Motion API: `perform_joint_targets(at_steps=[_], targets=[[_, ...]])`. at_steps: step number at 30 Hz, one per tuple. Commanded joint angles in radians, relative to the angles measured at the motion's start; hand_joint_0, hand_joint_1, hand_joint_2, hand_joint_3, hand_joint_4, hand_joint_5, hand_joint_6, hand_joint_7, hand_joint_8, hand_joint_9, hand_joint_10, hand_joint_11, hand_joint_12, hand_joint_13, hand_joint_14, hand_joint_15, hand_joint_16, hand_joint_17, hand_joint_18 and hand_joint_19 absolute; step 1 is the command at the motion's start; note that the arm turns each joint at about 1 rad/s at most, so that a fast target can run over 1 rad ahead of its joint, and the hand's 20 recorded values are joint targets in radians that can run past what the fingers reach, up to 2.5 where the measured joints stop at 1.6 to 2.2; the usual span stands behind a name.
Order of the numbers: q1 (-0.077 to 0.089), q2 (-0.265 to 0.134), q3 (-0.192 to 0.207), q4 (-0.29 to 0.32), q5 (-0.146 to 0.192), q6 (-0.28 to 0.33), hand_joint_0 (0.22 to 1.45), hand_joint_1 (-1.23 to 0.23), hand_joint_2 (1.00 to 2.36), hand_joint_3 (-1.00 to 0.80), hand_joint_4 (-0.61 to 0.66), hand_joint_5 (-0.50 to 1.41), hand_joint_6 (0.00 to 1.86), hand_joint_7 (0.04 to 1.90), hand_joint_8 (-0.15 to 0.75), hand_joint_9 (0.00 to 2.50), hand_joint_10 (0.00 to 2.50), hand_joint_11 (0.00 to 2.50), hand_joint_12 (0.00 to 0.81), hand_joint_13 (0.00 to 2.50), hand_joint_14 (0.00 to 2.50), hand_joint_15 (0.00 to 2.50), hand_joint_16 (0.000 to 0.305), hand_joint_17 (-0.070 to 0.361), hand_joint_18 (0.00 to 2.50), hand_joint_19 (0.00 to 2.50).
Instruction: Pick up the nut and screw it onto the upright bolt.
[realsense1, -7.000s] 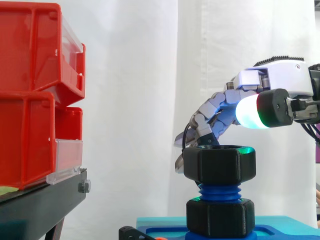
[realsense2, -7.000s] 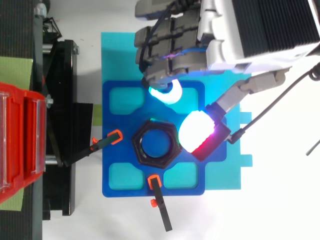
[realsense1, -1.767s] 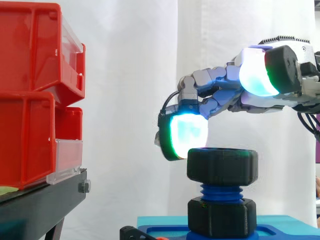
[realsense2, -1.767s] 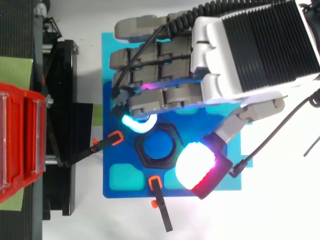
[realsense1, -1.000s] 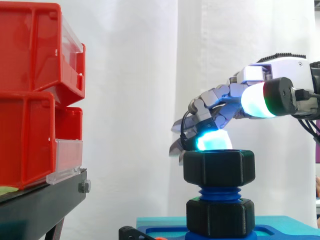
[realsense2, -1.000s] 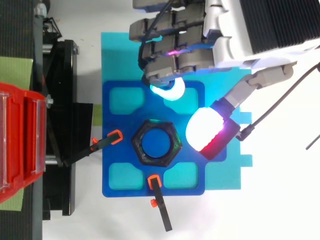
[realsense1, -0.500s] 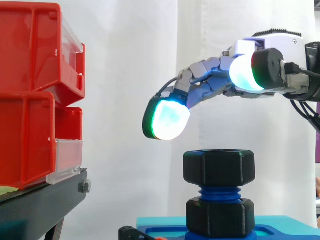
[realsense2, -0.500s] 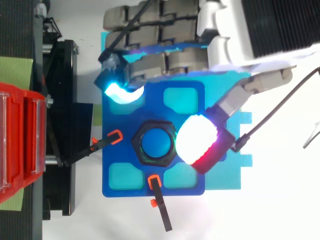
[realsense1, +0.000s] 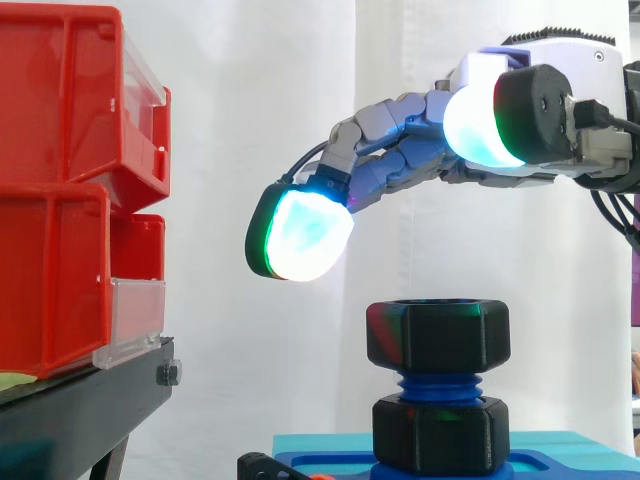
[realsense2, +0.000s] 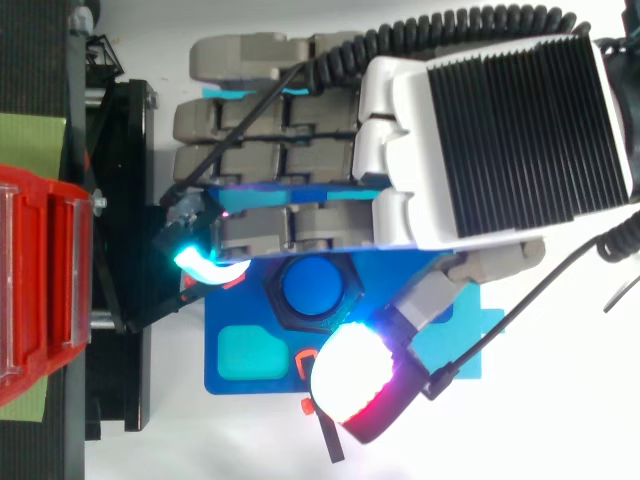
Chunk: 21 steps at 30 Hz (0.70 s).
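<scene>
showing the hand (realsense2: 470, 130) raised above the black nut (realsense1: 438, 335), with fingers (realsense1: 300, 250) stretched out straight toward the left and gripping nothing. places the glowing pads above the nut's top, only the finger's left of it, with open air between. differs from earlier: then curled down by the nut's far side, now lifted off and uncurled.

leaves the nut sitting level on the upright blue bolt (realsense1: 437, 385), with a few blue threads bare between it and the black hex base (realsense1: 437, 435) at the bolt's foot. keeps the nut at about the same height as earlier, so probably not yet run all the way down. reads as a reset between turning strokes rather than a finish; likely calls for coming back down onto the rim for another twist.

harder to make out: from above, hides the nut's far edge and the far half of the blue plate (realsense2: 230, 380) under the fingers, and covers the plate's near right part with the glowing thumb pad (realsense2: 350, 385). cannot tell how deeply the threads are engaged inside the nut. cuts off the plate at the bottom edge of the side view and the arm at the right edge. off to the left, well apart from the work, red bins (realsense1: 60, 200) on a black stand (realsense1: 90, 400).
</scene>
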Motion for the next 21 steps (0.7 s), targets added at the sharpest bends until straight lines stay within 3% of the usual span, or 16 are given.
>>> perform_joint_targets(at_steps=[1, 6, 11, 13, 21], targets=[[0.013, -0.001, -0.001, -0.002, 0.021, 0.001, 0.46, -0.1, 1.0, -0.5, 0.2, -0.16, 0.5, 0.75, 0.256, 0.42, 0.0, 0.0, 0.334, 0.34, 0.0, 0.0, 0.04, 0.09, 0.11, 0.0], [0.03, -0.001, -0.001, -0.019, 0.07, 0.003, 0.46, -0.1, 1.0, -0.5, 0.21, -0.16, 0.5, 0.77, 0.258, 0.43, 0.0, 0.0, 0.333, 0.34, 0.0, 0.0, 0.04, 0.089, 0.11, 0.0], [0.033, -0.001, -0.002, -0.034, 0.073, 0.003, 0.46, -0.11, 1.0, -0.5, 0.21, -0.16, 0.5, 0.79, 0.259, 0.43, 0.0, 0.0, 0.33, 0.35, 0.0, 0.0, 0.039, 0.089, 0.12, 0.0], [0.036, -0.001, -0.027, -0.028, 0.073, 0.003, 0.46, -0.11, 1.0, -0.5, 0.21, -0.16, 0.5, 0.79, 0.26, 0.44, 0.0, 0.0, 0.332, 0.36, 0.0, 0.0, 0.039, 0.089, 0.12, 0.0], [0.043, 0.0, -0.066, 0.039, 0.073, 0.004, 0.47, -0.11, 1.0, -0.5, 0.22, -0.16, 0.5, 0.82, 0.262, 0.45, 0.0, 0.0, 0.33, 0.36, 0.0, 0.0, 0.039, 0.088, 0.13, 0.0]])
